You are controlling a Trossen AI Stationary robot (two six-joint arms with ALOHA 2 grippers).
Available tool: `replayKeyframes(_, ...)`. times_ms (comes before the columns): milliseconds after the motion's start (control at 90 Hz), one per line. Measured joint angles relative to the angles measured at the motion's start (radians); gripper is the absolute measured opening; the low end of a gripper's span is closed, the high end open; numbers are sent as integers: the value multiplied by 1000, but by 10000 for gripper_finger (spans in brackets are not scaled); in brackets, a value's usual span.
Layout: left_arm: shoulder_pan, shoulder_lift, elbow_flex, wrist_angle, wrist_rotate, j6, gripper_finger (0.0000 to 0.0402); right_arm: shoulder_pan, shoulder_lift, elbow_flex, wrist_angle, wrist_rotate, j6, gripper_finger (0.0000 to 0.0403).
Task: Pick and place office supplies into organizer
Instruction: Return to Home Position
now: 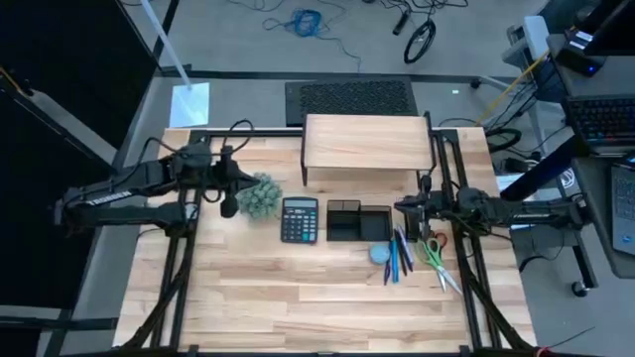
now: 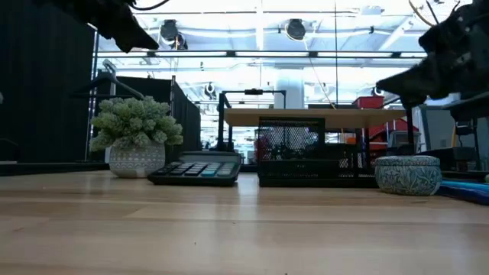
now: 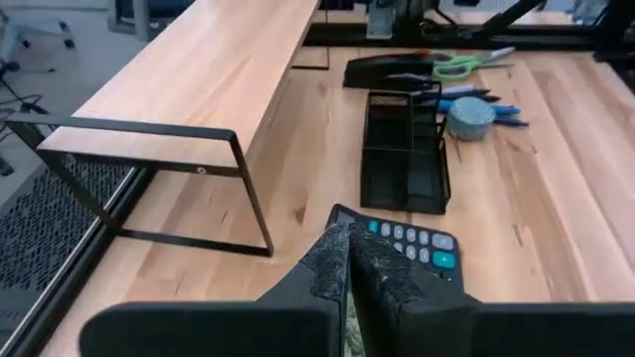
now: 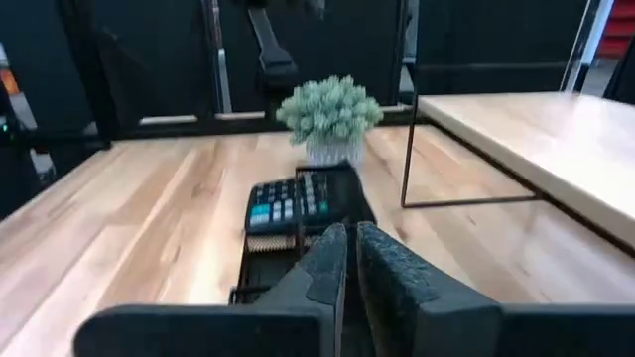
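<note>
The black mesh organizer stands mid-table, right of the calculator. Several blue and dark pens, scissors with red and green handles and a round blue-grey disc lie on the wood to its near right. My right gripper hovers shut above the organizer's right end, with nothing in it. My left gripper hangs shut over the table's left part, beside the plant, also holding nothing. The left wrist view shows the organizer, the disc and the scissors farther off.
A black calculator lies left of the organizer, and a fuzzy green plant in a pot stands left of that. A wooden shelf riser stands at the far middle. Bare wood stretches along the near half of the table.
</note>
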Motion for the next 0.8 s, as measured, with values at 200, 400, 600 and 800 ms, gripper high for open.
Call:
replayKeyframes(200, -1, -69, -85, 109, 18, -90, 0, -33, 0, 0, -3, -4, -8, 15)
replayKeyframes(400, -10, -156, -144, 181, 21, -217, 0, -37, 10, 0, -4, -7, -7, 15)
replayKeyframes(600, -48, -276, -290, 297, 16, -248, 0, -37, 10, 0, -4, -7, -7, 15)
replayKeyframes(800, -89, -315, -514, 585, -143, -302, 0, -37, 10, 0, -4, -7, -7, 15)
